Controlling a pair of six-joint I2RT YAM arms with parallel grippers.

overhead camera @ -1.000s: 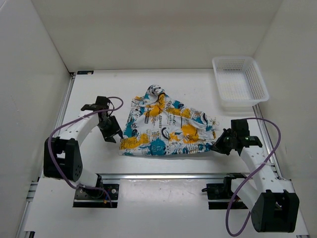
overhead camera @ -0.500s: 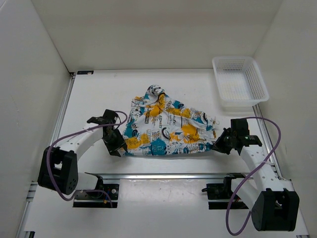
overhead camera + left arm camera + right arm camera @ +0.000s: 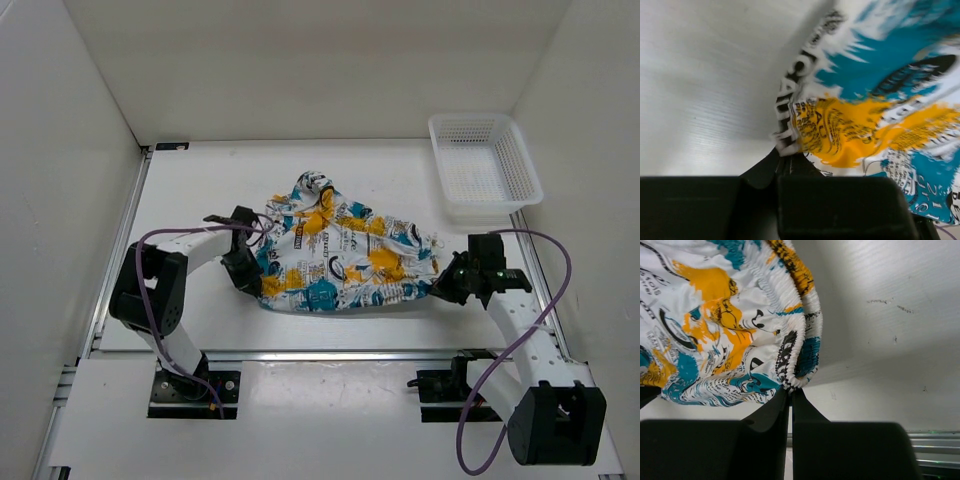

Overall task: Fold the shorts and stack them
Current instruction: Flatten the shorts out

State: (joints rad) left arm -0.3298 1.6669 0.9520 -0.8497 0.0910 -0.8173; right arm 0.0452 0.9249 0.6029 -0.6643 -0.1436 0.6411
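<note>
Printed white fabric in teal, yellow-orange and black: the shorts (image 3: 340,258), rumpled and loosely spread at the middle of the bench (image 3: 200,180), somewhat nearer the front edge than the back edge. Bunched into a peak on the far side, widest along the near side. Shadow visible under the near edge.

Left edge of the shorts: pinched by the left gripper (image 3: 256,282), jaws closed flat on a fold of the cloth. In the left wrist view, fold caught at the fingertips of the left gripper (image 3: 785,152), patterned cloth filling the right of the view, bare bench on the left.

Right edge: gathered elastic waistband (image 3: 795,340) clamped by the right gripper (image 3: 442,287), jaws drawn in to a thin slit on the band's lowest fold. In the right wrist view, bare bench to the right of the band, and cloth spreading away to the upper left.

Open room:
- Wide bare area between the peak of the shorts and the back edge.
- Bare area from the left gripper out to the left edge.
- Narrower bare strip between the near edge of the shorts and the front edge.
- Bare gap between the right gripper and the right edge.

White plastic mesh basket (image 3: 495,210) at the back right corner, a small gap from the shorts, beyond the right gripper.
</note>
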